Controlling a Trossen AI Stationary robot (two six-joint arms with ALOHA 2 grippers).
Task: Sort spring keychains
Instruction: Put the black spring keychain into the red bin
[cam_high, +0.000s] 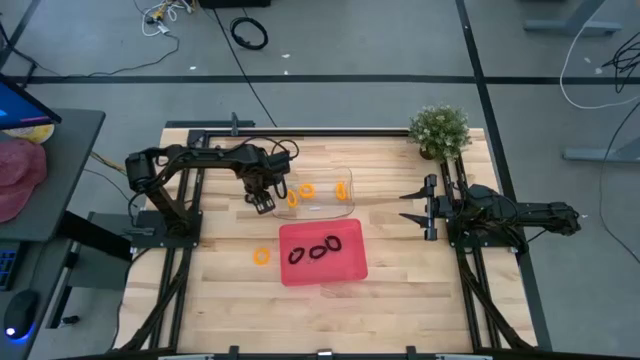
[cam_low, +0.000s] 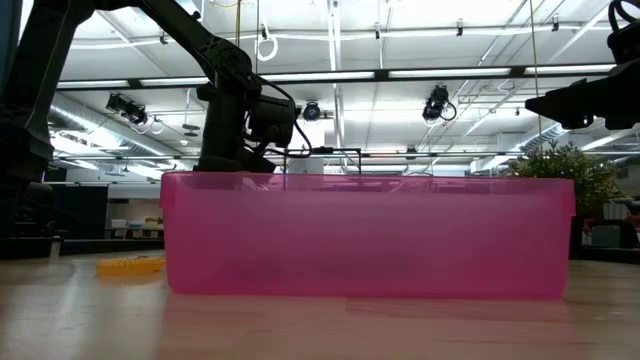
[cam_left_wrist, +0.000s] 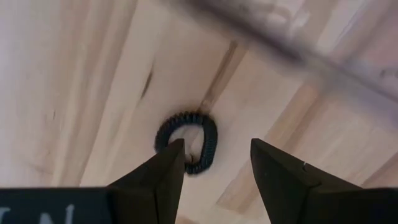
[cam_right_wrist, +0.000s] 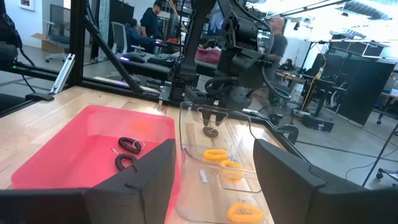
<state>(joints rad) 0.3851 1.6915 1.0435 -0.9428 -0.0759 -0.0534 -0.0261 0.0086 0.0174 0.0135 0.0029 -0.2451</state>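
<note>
High view: pink tray (cam_high: 350, 268) with three black keychains (cam_high: 316, 251), clear tray (cam_high: 322, 207) with three orange keychains (cam_high: 306, 190), left tool (cam_high: 263, 201) open.

keychain under L claw (cam_left_wrist: 186, 140): showing black
tray keychains (cam_high: 318, 250): black
tray (cam_high: 350, 262): pink
loose keychain (cam_high: 262, 256): orange
table (cam_high: 220, 280): showing pale wood grain

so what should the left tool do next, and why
Probably lower a little and shut. The left tool hovers open over a small black coiled keychain lying on the bare wooden table beside the clear plastic tray, one finger tip already at the coil's edge, nothing gripped yet.
</note>
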